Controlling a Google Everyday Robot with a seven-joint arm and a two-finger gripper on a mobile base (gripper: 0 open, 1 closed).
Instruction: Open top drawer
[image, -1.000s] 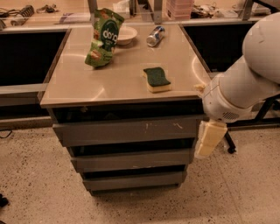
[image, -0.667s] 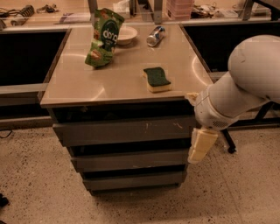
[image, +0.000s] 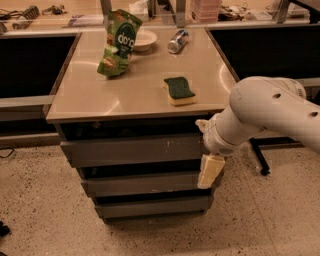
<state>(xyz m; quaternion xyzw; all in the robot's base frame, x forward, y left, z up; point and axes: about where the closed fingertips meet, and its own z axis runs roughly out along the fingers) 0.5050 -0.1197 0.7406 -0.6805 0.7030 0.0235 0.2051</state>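
The top drawer (image: 132, 150) is the tallest grey front of a three-drawer cabinet under a beige tabletop (image: 145, 92). It has whitish scratches right of its middle and looks closed, flush with the cabinet. My gripper (image: 210, 171) hangs at the end of the white arm (image: 265, 115). It sits at the cabinet's front right corner, in front of the top drawer's right end and in front of the second drawer's right end.
Two slimmer grey drawers (image: 142, 183) sit below. On the tabletop are a green snack bag (image: 118, 44), a green-and-yellow sponge (image: 179, 90), a can (image: 177, 41) and a white bowl (image: 144, 39). Dark counters flank the cabinet. A black stand leg (image: 259, 159) is on the floor at right.
The arm and gripper have moved left, from beside the cabinet's right side to its front right corner. The drawers have not moved.
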